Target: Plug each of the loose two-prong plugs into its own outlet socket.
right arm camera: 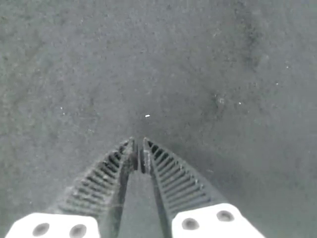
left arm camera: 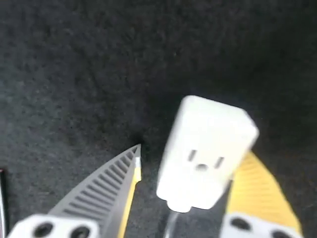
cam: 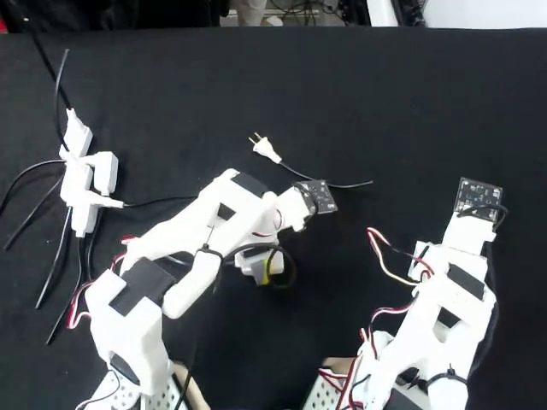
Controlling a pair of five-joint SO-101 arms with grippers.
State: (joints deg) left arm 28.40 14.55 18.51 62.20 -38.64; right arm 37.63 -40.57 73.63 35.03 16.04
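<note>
L claw (left arm camera: 192,154) open, 1 socket (left arm camera: 208,141) betw fingers. R claw (right arm camera: 138,157) closed, empty. 1 loose plug (cam: 267,149) on table (cam: 410,102).

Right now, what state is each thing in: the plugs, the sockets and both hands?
Socket: empty, no plug in it.
Left hand: open around the socket, with a gap at one finger.
Right hand: shut, empty.
Plug: unplugged, lying loose.
White cluster: plugs and sockets bunched together; too small to tell if they are mated.
</note>
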